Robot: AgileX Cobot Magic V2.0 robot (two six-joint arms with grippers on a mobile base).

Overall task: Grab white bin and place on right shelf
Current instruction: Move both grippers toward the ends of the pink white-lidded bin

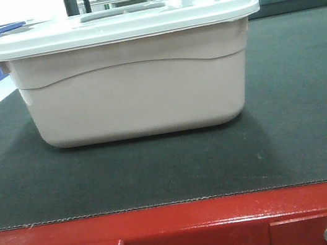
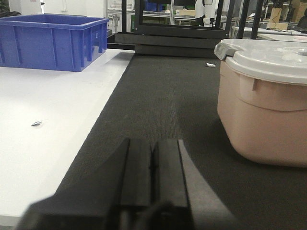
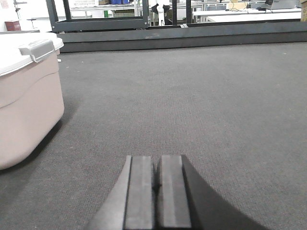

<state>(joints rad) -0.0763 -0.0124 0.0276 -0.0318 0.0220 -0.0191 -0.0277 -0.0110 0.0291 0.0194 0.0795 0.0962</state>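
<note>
white bin cropped right, blue crate cropped left

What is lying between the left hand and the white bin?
Only bare dark mat lies between the left hand and the white bin, as the left wrist view shows.

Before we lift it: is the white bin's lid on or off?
On. The lid sits flat across the white bin, overhanging its rim along the front.
</note>
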